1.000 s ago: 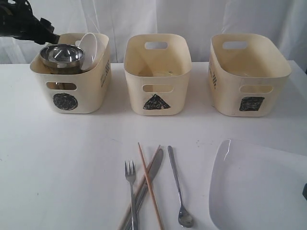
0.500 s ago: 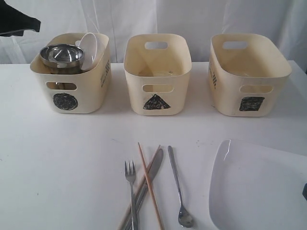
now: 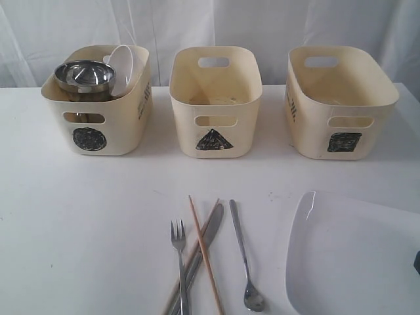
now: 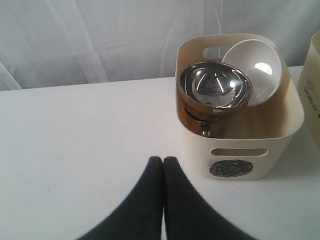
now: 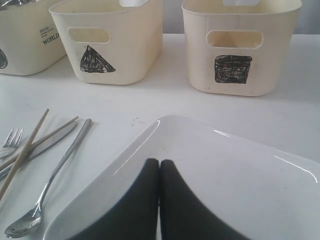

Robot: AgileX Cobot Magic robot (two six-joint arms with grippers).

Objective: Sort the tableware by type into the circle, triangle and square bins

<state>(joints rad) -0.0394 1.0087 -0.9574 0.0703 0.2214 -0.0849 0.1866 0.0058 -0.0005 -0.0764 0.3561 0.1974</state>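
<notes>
Steel fork (image 3: pixel 180 269), knife (image 3: pixel 213 220), spoon (image 3: pixel 241 252) and wooden chopsticks (image 3: pixel 195 216) lie on the tabletop (image 3: pixel 79 230) at lower middle of the exterior view, long axes pointing up toward the triangle bin (image 3: pixel 187 131). The right tool (image 5: pixel 159 164), closed and empty above the white plate (image 3: pixel 354 256) at lower right, seems nearer them than the left tool (image 4: pixel 163 162), closed and empty near the circle bin (image 3: pixel 121 131).

Bright and even all round, soft diffuse light, nothing harsh. Only faint grey shadows on the white tabletop (image 3: pixel 79 216) beside the three cream plastic tubs (image 3: pixel 187 131). Hot glare spots inside the shiny steel bowl (image 4: pixel 214 90) and on the small white bowl (image 4: pixel 257 70). Thin highlight streaks along the left rim of the large white rounded-square plate (image 5: pixel 250 165). Bit soft and grainy from the exterior camera, crisper from the wrist ones.
</notes>
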